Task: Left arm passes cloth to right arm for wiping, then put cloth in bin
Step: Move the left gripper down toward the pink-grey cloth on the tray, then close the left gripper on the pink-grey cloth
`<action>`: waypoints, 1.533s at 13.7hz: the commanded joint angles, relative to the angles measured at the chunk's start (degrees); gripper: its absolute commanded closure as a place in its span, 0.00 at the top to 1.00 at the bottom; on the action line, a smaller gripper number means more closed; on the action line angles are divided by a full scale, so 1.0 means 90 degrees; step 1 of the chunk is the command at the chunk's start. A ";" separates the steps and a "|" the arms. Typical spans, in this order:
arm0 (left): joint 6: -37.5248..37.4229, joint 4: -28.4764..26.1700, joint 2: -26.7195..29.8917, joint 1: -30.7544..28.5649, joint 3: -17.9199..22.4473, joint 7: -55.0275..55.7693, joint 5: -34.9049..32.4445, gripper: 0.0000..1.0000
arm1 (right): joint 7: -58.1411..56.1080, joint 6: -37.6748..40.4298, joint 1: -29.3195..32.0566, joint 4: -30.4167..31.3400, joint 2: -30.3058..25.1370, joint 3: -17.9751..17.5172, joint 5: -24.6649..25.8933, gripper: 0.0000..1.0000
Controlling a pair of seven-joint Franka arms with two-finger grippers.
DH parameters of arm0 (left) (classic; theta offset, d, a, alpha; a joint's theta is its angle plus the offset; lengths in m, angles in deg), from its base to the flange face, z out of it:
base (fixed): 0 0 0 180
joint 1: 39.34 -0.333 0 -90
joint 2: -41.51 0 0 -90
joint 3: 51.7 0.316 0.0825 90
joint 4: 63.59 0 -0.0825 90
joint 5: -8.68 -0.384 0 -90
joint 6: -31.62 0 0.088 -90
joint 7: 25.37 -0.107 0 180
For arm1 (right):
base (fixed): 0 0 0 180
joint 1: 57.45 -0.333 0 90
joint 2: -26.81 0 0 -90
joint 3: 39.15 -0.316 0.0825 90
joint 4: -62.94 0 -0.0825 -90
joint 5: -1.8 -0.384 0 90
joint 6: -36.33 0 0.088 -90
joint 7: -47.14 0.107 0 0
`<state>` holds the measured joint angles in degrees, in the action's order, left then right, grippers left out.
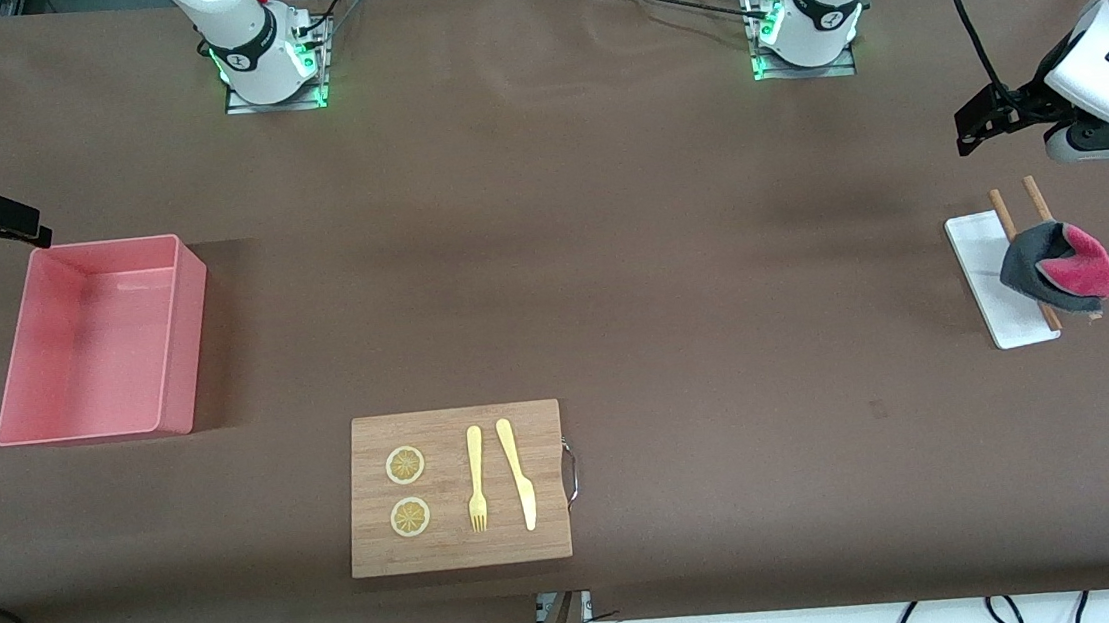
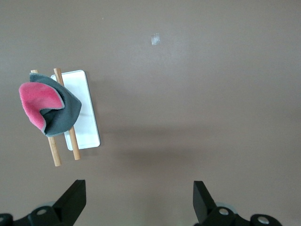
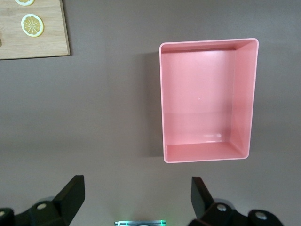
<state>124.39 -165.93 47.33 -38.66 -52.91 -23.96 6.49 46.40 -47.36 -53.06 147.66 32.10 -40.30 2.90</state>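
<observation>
The cloth (image 1: pixel 1063 269), pink-red inside and dark grey outside, lies crumpled on two wooden sticks (image 1: pixel 1006 215) that rest over a flat white tray (image 1: pixel 987 259) at the left arm's end of the table. It also shows in the left wrist view (image 2: pixel 49 106). My left gripper (image 1: pixel 968 127) hangs open and empty over bare table beside the tray, apart from the cloth; its jaws stand wide (image 2: pixel 139 200). The pink bin (image 1: pixel 185 334) stands empty at the right arm's end. My right gripper (image 1: pixel 30 229) is open and empty, up over the table beside the bin (image 3: pixel 207 94).
A wooden board (image 1: pixel 457 488) with a metal handle lies near the table's front edge. It carries two lemon slices (image 1: pixel 405 465), a yellow fork (image 1: pixel 476 479) and a yellow knife (image 1: pixel 519 475). The board's corner shows in the right wrist view (image 3: pixel 42 42).
</observation>
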 commanded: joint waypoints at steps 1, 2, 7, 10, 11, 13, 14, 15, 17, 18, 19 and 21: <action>-0.0014 0.0102 -0.0012 -0.0065 0.0056 -0.0030 -0.0138 1.00 | -0.0083 0.0051 0.0040 -0.0117 0.0037 -0.0008 0.0015 1.00; -0.0024 0.0093 -0.0012 -0.0114 0.0066 -0.0030 -0.0138 1.00 | -0.0083 0.0051 0.0040 -0.0117 0.0037 -0.0008 0.0015 1.00; -0.0024 0.0102 -0.0119 -0.0290 0.0076 0.0048 -0.0138 1.00 | -0.0074 0.0041 0.0040 -0.0117 0.0037 -0.0008 0.0015 1.00; 0.0005 0.0608 -0.0916 -0.0523 0.0095 0.0048 -0.0187 1.00 | -0.0074 0.0031 0.0040 -0.0127 0.0047 -0.0008 0.0015 1.00; 0.0005 0.0920 -0.1268 -0.0737 0.0095 0.0010 -0.0177 1.00 | -0.0074 0.0031 0.0040 -0.0127 0.0047 -0.0008 0.0015 1.00; 0.0015 0.1292 -0.1835 -0.1196 0.0086 -0.0039 -0.0148 1.00 | -0.0074 0.0031 0.0040 -0.0127 0.0047 -0.0008 0.0015 1.00; 0.0054 0.1391 -0.2051 -0.1334 0.0086 -0.0040 -0.0157 1.00 | -0.0074 0.0031 0.0040 -0.0146 0.0047 -0.0008 0.0015 1.00; 0.0073 0.1459 -0.2246 -0.1490 0.0086 -0.0049 -0.0157 1.00 | -0.0074 0.0031 0.0040 -0.0156 0.0056 -0.0018 0.0015 1.00; 0.0451 0.1489 -0.2598 -0.1705 0.0086 -0.0321 -0.0157 1.00 | -0.0083 0.0031 0.0040 -0.0166 0.0076 -0.0018 0.0015 1.00; 0.0715 0.1422 -0.2803 -0.1822 0.0086 -0.0477 -0.0119 1.00 | -0.0083 0.0031 0.0040 -0.0166 0.0076 -0.0018 0.0015 1.00; 0.0766 0.1450 -0.2979 -0.1988 0.0076 -0.0556 -0.0099 1.00 | -0.0083 0.0031 0.0040 -0.0166 0.0076 -0.0018 0.0015 1.00; 0.0806 0.1470 -0.3175 -0.2155 0.0076 -0.0800 -0.0099 1.00 | -0.0083 0.0031 0.0040 -0.0166 0.0076 -0.0018 0.0015 1.00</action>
<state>131.89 -154.99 20.96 -56.29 -51.58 -28.29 6.03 46.40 -47.46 -53.05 147.57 32.20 -40.26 2.90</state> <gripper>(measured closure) 0.000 0.000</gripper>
